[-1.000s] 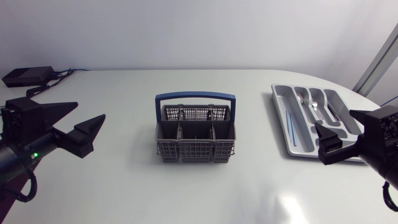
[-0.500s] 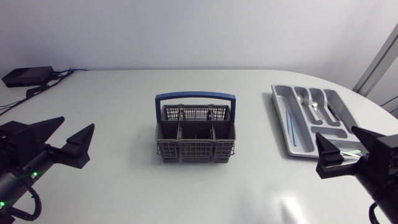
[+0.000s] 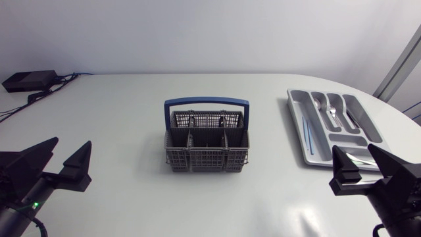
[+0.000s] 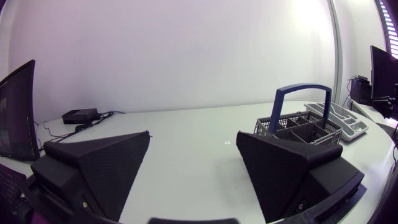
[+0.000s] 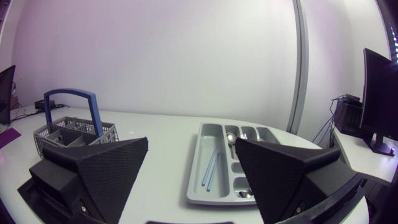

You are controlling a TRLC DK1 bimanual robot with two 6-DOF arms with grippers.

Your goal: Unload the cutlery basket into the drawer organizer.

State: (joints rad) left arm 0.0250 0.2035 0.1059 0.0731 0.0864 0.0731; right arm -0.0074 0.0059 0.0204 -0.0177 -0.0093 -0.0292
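Sitting ctr: grey mesh basket, blue arched handle | smooth grey organizer

The cutlery basket stands mid-table with bare tabletop on every side. Its blue handle arches across it from side to side. The drawer organizer lies by the right edge, well apart from the basket. A black box and cables occupy the far left corner.

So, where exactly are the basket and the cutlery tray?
Cutlery basket (image 3: 206, 160), head view, on its grey front wall.
Drawer organizer (image 3: 319, 141), head view, on the floor of its long compartment.
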